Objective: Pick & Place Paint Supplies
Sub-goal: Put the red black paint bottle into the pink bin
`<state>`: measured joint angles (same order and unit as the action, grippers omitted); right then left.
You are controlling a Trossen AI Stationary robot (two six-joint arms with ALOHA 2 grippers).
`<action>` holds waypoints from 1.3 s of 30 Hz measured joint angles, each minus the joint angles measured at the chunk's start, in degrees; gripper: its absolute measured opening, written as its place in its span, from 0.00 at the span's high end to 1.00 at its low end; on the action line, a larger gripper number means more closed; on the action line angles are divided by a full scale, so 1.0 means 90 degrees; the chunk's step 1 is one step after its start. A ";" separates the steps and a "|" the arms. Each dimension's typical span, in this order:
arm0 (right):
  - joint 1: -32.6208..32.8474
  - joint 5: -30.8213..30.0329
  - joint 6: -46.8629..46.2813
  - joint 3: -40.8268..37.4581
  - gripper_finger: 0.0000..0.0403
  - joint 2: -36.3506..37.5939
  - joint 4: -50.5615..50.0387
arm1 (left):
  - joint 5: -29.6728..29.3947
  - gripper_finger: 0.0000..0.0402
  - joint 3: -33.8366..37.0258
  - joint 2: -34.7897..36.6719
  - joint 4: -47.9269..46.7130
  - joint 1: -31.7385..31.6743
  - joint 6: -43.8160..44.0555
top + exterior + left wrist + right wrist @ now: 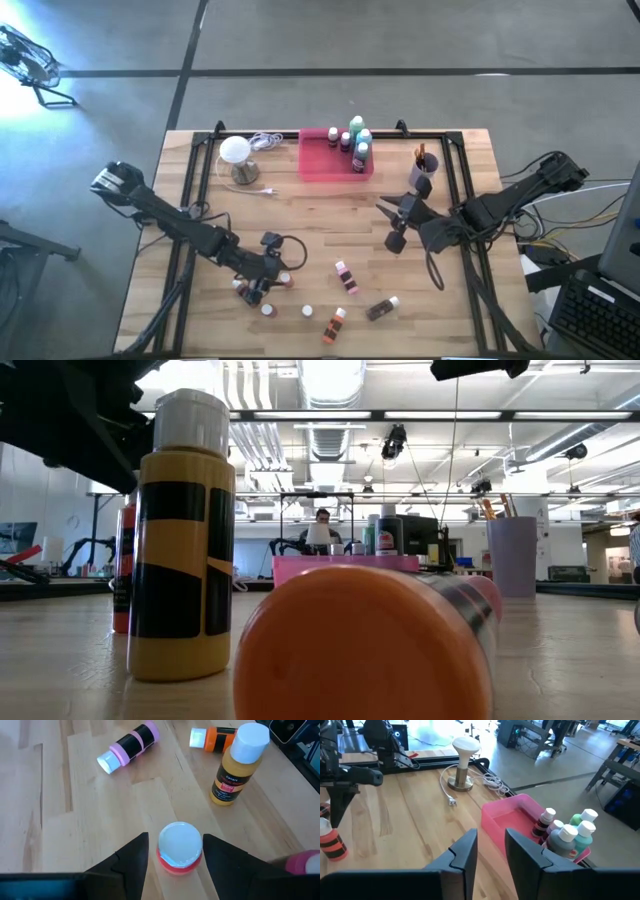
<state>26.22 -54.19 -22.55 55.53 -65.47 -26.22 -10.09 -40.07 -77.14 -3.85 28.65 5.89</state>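
Observation:
A small red bottle with a white cap (pixel 180 845) stands upright on the wooden table. My left gripper (pixel 175 857) is open around it at the near left of the table (pixel 258 288), one finger on each side of the cap. My right gripper (pixel 491 845) is open with nothing between its fingers, raised beside the pink tray (pixel 512 820) at the right of the table's middle (pixel 392 222). In the tray stand several white-capped bottles (pixel 567 837). A pink bottle (pixel 131 746) and an orange one (pixel 215 737) lie on their sides; a yellow one (pixel 240 765) stands upright.
A white globe lamp (pixel 237 155) with its cord stands at the far left. A purple cup (pixel 422 172) holding brushes stands right of the tray. More bottles (pixel 345 275) lie scattered on the near half of the table, a brown one (pixel 382 308) among them.

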 joint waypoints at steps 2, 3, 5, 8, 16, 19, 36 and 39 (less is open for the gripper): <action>-0.0004 -0.0031 -0.0001 -0.0074 0.78 0.0000 0.0062 | -0.0002 0.52 0.0000 0.0000 0.0057 -0.0011 -0.0033; -0.0002 -0.0075 0.0001 -0.0120 0.79 0.0000 0.0093 | -0.0002 0.52 0.0000 0.0000 0.0065 -0.0018 -0.0044; -0.0002 -0.0149 -0.0001 -0.0198 0.82 0.0000 0.0163 | -0.0002 0.52 0.0000 0.0000 0.0047 -0.0038 -0.0055; -0.0002 -0.0163 0.0000 -0.0247 0.85 0.0000 0.0173 | -0.0002 0.52 0.0000 0.0000 0.0048 -0.0050 -0.0056; -0.0002 -0.0164 0.0003 -0.0248 0.88 0.0000 0.0182 | 0.0028 0.52 0.0000 -0.0043 0.0082 -0.0055 -0.0005; -0.0002 -0.0164 0.0003 -0.0248 0.87 0.0000 0.0185 | 0.0302 0.52 0.0002 -0.0224 0.0247 -0.0111 0.0001; -0.0001 -0.0164 0.0003 -0.0255 0.75 0.0000 0.0188 | 0.0843 0.54 -0.0002 -0.0382 0.0381 -0.0365 0.0022; -0.0002 -0.0164 0.0003 -0.0255 0.74 0.0000 0.0188 | 0.0843 0.58 -0.0002 -0.0376 0.0382 -0.0368 0.0014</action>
<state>26.20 -55.66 -22.52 53.23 -65.47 -24.53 -2.50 -40.10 -80.53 -0.42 25.34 6.02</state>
